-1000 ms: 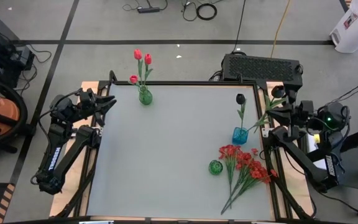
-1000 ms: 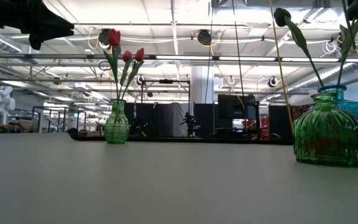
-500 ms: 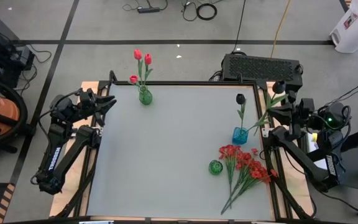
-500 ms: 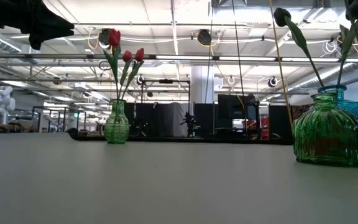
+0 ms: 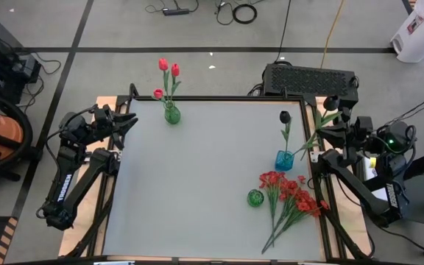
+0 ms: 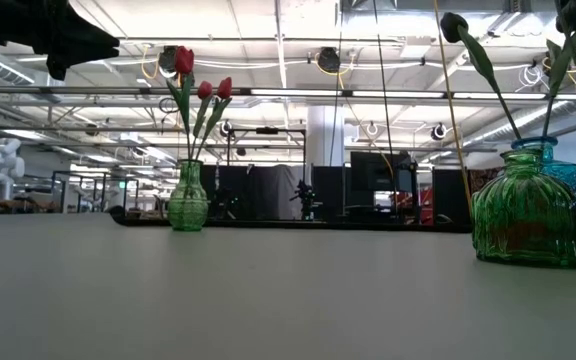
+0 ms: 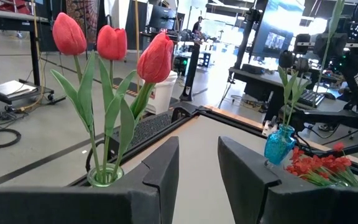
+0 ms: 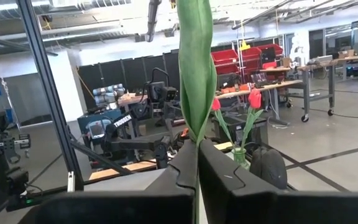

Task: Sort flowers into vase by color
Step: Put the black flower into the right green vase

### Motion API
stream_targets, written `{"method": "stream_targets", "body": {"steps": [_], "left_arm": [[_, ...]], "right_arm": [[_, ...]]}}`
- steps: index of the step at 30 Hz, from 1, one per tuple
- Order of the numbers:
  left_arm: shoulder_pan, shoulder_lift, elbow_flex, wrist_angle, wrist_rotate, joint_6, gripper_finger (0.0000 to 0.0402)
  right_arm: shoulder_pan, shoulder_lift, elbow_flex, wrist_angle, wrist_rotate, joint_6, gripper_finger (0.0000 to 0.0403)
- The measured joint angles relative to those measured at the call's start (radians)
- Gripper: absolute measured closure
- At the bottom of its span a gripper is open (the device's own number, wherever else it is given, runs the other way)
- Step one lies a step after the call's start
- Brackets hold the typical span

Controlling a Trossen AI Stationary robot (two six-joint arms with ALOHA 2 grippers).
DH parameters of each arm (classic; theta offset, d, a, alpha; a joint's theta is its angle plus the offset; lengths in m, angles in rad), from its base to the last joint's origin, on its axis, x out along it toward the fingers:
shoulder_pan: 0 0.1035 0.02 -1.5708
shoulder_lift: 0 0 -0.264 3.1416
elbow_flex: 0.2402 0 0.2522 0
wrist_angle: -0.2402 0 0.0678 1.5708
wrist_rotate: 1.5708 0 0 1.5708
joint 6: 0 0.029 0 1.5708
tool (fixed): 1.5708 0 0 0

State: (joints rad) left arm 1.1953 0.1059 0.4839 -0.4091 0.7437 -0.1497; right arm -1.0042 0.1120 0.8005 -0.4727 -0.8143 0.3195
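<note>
High view: three red-pink tulips [image 5: 163, 65] stand in a green vase [image 5: 171, 114] at the table's [image 5: 197, 177] far edge. One black tulip [image 5: 285, 117] sits in the blue vase [image 5: 284, 160]; a second black tulip [image 5: 330, 104] is pinched in the right claw [image 5: 316, 141] beside that vase. One bunch of red blossoms [image 5: 291, 194] lies flat by a second green vase [image 5: 255, 197].

Left wrist view: the left claw [image 7: 199, 163] is partly open, empty — near the three tulips.

Right wrist view: its jaws are clamped on a green stem [image 8: 196, 74].
</note>
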Motion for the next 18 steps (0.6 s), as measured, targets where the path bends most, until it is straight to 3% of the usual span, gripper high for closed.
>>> {"method": "stream_targets", "body": {"steps": [11, 18], "left_arm": [[0.0, 0.0, 0.0, 0.0, 0.0, 0.0, 0.0283], [0.0, 0.0, 0.0, 0.0, 0.0, 0.0, 0.0283]], "right_arm": [[0.0, 0.0, 0.0, 0.004, -0.078, -0.01, 0.0403], [0.064, 0.001, 0.0, 0.005, -0.051, -0.042, 0.0403]]}}
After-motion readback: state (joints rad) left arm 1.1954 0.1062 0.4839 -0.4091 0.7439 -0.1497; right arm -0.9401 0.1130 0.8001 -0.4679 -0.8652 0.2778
